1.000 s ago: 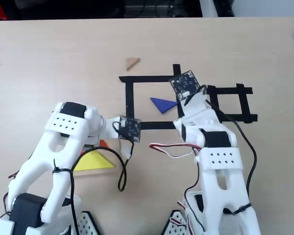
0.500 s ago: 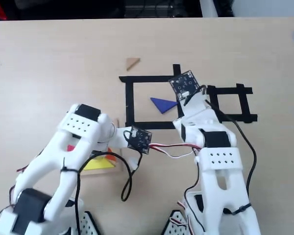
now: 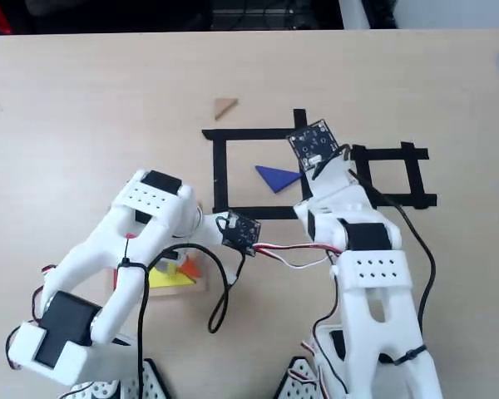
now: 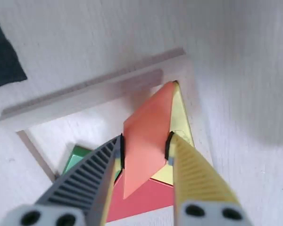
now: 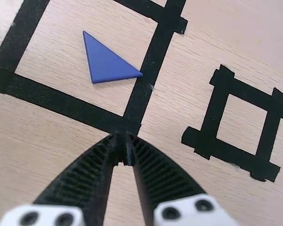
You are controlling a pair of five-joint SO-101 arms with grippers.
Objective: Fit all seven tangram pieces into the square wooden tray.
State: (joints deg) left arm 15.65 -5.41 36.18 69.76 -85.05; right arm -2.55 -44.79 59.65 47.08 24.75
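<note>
The left gripper (image 4: 144, 140) is clamped on an orange piece (image 4: 148, 117), its grey and yellow fingers pressing the piece's two side edges. The piece's long axis runs out ahead of the fingers, and its far point reaches toward a corner of the square wooden tray (image 4: 85, 92). It hangs over the yellow triangle (image 4: 181, 117) that already lies in the tray, with a red piece (image 4: 141, 197) beside that and a green piece (image 4: 75, 157) further along the tray floor. Whether the orange piece touches the yellow one or floats above it cannot be told.

Seating it likely turns on that overlap. The open floor lies on the grey finger's side, between the yellow triangle and the rim, so the piece probably has to shift that way and lie flat before the grip lets go.

The right gripper (image 5: 121, 143) is closed on nothing and sits above the black tape (image 5: 146, 80) of the larger marked square. The blue triangle (image 5: 106, 61) lies flat inside that square, just past the fingertips, its longest edge slanting across the line of the fingers. This arm is much the nearer to it. A small tan triangle (image 3: 225, 106) lies beyond the square, well apart from both arms, so two pieces at least remain outside the tray
</note>
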